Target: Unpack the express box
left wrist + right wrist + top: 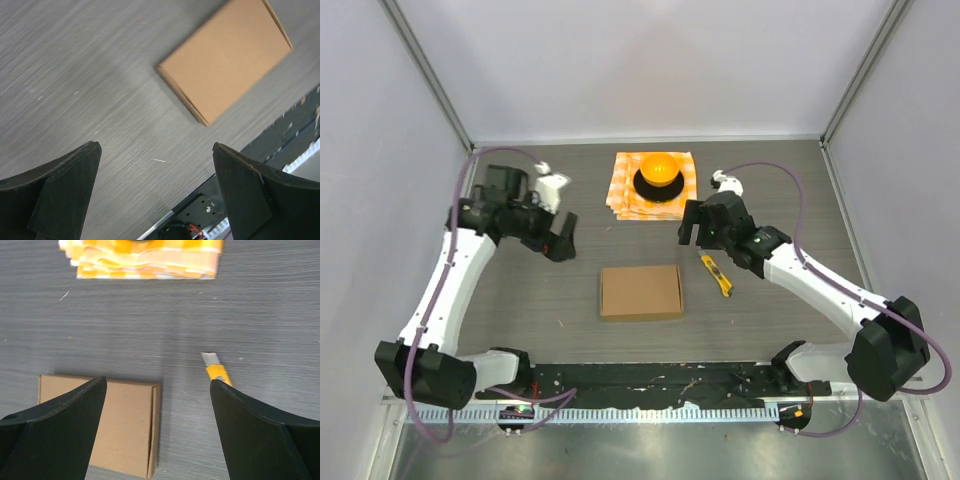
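The express box (641,291) is a flat brown cardboard mailer lying closed in the middle of the table, seen too in the left wrist view (226,56) and the right wrist view (127,426). A yellow utility knife (717,274) with its blade out lies right of the box (216,370). My left gripper (559,238) hovers open up and left of the box, nothing between its fingers (65,190). My right gripper (688,226) hangs open above the table just beyond the knife, empty, fingers (260,435) spread wide.
A folded orange-checkered cloth (626,190) lies at the back centre with a black dish holding an orange bowl (659,168) on it. A black rail (650,385) runs along the table's near edge. Grey walls enclose the sides and back.
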You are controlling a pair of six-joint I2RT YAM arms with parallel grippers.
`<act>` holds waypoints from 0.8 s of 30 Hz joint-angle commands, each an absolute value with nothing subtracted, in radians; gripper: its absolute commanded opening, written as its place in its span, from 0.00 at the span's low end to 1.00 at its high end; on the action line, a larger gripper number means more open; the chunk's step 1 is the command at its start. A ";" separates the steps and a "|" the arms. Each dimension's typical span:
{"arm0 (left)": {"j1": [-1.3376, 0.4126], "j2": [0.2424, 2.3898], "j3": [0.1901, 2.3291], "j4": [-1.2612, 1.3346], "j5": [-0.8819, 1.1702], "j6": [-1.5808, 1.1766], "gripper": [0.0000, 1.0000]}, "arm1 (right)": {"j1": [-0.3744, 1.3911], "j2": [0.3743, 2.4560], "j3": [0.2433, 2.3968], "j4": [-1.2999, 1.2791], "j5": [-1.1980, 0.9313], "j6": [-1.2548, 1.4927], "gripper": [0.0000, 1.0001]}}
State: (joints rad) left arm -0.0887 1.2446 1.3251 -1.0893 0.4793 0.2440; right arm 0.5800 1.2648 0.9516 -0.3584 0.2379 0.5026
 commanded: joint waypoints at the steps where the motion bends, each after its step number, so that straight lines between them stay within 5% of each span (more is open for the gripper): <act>1: -0.342 1.175 1.253 -0.984 0.285 0.245 1.00 | 0.611 1.304 0.954 -0.256 0.167 0.492 0.90; 6: -0.512 1.138 1.177 -0.910 0.227 0.281 1.00 | 0.611 1.399 0.974 -0.203 0.042 0.491 0.62; 8: -0.598 1.132 1.152 -0.876 0.186 0.293 1.00 | 0.611 1.428 1.002 -0.186 0.014 0.482 0.32; 11: -0.721 1.123 1.094 -0.812 0.092 0.291 1.00 | 0.611 1.508 1.054 -0.172 -0.066 0.476 0.04; 24: -0.948 1.181 0.939 -0.666 -0.123 0.278 1.00 | 0.611 1.819 1.144 -0.006 -0.331 0.492 0.01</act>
